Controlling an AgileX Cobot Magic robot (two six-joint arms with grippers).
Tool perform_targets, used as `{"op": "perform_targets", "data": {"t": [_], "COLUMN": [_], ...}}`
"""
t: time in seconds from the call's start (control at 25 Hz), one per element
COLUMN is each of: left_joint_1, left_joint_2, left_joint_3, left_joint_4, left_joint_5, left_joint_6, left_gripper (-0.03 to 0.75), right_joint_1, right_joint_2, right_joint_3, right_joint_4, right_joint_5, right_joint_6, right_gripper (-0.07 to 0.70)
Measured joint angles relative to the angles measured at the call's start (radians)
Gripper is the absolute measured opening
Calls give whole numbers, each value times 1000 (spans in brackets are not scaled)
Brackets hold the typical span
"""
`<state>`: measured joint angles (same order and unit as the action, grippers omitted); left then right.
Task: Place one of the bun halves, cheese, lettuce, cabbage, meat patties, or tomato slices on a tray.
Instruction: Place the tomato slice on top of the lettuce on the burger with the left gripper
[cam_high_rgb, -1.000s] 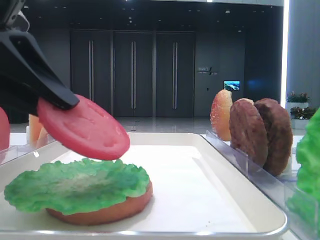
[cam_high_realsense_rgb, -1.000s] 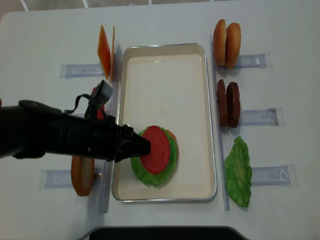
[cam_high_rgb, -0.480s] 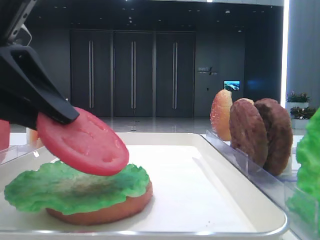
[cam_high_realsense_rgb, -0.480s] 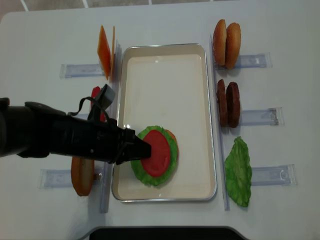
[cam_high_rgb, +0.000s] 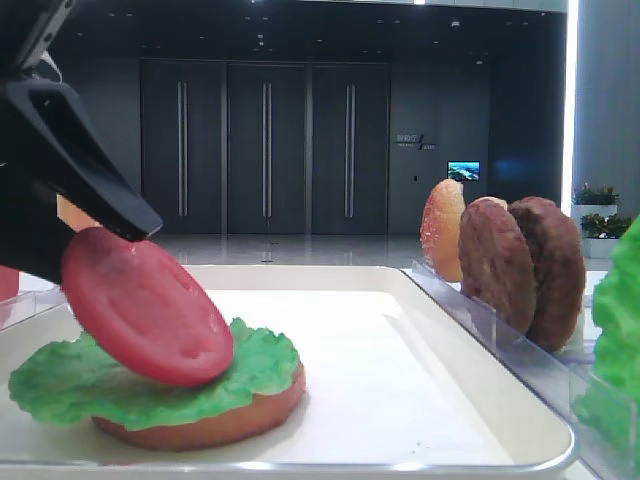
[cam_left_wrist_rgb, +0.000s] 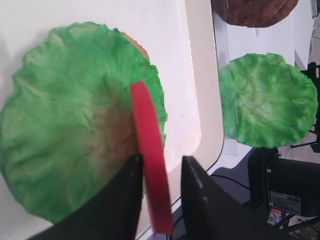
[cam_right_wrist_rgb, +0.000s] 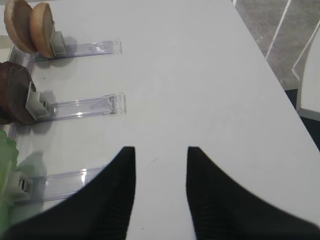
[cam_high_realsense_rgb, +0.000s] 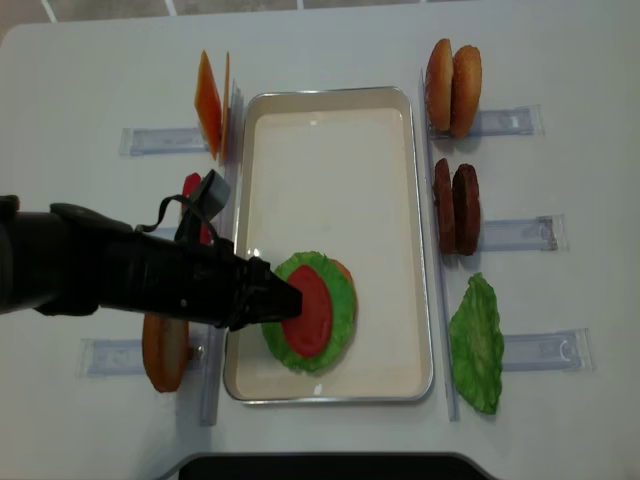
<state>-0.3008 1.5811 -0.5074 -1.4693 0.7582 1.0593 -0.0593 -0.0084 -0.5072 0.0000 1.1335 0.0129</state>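
Observation:
A red tomato slice (cam_high_rgb: 150, 310) leans tilted on the green lettuce (cam_high_rgb: 255, 365), which lies on a bun half (cam_high_rgb: 225, 422) at the near left of the white tray (cam_high_rgb: 400, 380). From above, the slice (cam_high_realsense_rgb: 308, 310) sits on the lettuce (cam_high_realsense_rgb: 342, 292) inside the tray (cam_high_realsense_rgb: 330, 170). My left gripper (cam_left_wrist_rgb: 161, 159) is open around the slice (cam_left_wrist_rgb: 149, 165). The slice touches one finger (cam_left_wrist_rgb: 125, 195) and stands clear of the other. My right gripper (cam_right_wrist_rgb: 161, 150) hangs open over bare table, holding nothing.
Clear racks flank the tray. On the right stand two bun halves (cam_high_realsense_rgb: 452, 73), two meat patties (cam_high_realsense_rgb: 455, 208) and a spare lettuce leaf (cam_high_realsense_rgb: 477, 343). On the left are cheese slices (cam_high_realsense_rgb: 210, 105), another tomato slice (cam_high_realsense_rgb: 190, 190) and a bun half (cam_high_realsense_rgb: 165, 350).
The tomato slice has come down from above the lettuce and now rests tilted on it. The left jaws have parted from the slice. The right arm shows no earlier frame.

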Motion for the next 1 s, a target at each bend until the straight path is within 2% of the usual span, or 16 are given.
{"op": "perform_targets", "data": {"t": [0.12,0.24,1.0], "left_joint_1": [0,0,0], "left_joint_2": [0,0,0], "left_joint_3": [-4,-18,-162], "left_joint_4": [7,32,390], "left_joint_5": [0,0,-13], "left_joint_6": [-14,-41,-406], "left_gripper": [312,351,363], "right_joint_1": [0,0,0], "right_joint_2": [0,0,0], "right_joint_3": [0,0,0], "right_joint_4": [0,0,0], "right_joint_5": [0,0,0], "right_joint_6": [0,0,0], "right_gripper": [244,244,244]}}
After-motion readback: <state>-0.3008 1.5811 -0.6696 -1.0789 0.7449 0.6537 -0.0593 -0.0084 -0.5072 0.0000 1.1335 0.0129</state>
